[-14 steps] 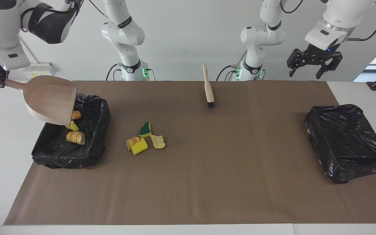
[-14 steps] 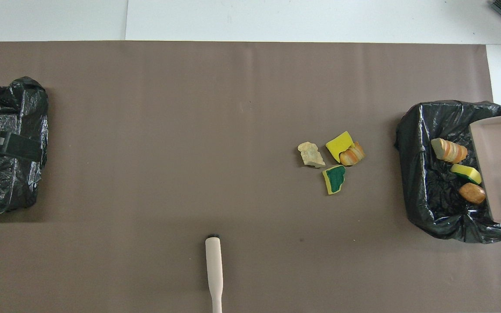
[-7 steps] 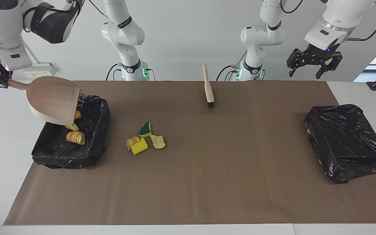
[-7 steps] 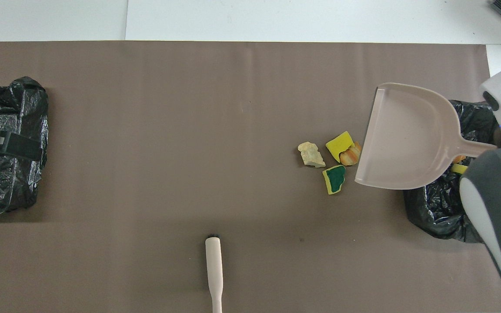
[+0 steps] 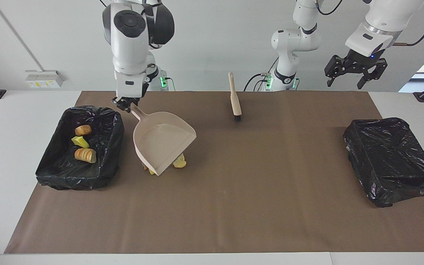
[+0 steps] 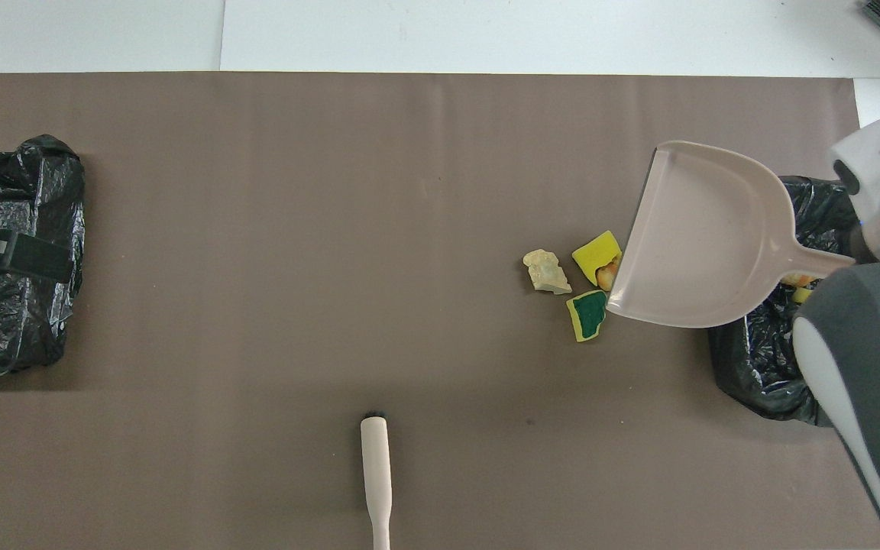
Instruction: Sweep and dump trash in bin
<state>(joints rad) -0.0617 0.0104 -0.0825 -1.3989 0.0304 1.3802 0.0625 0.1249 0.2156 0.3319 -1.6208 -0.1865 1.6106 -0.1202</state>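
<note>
The right claw (image 5: 125, 104) is gripping the dustpan (image 5: 162, 145) by its handle, tilting it over the trash (image 6: 571, 284) lying beside the bin (image 5: 64, 173), ready for another scoop. The left claw (image 5: 355, 71) is waiting, fingers apart, over the empty bin.

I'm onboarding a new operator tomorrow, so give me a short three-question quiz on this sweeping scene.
1. True or false: the dustpan is lying on the table with no gripper holding it.
2. How many pieces of trash lie inside the bin at the right arm's end of the table?
3. Multiple choice: where is the brush? A) in the left gripper; B) on the table, nearer the robots than the loose trash; C) in the other bin.

Key
1. False: the right gripper holds its handle, the pan raised over the loose trash.
2. Three.
3. B; the left gripper waits open above the empty bin.
</note>
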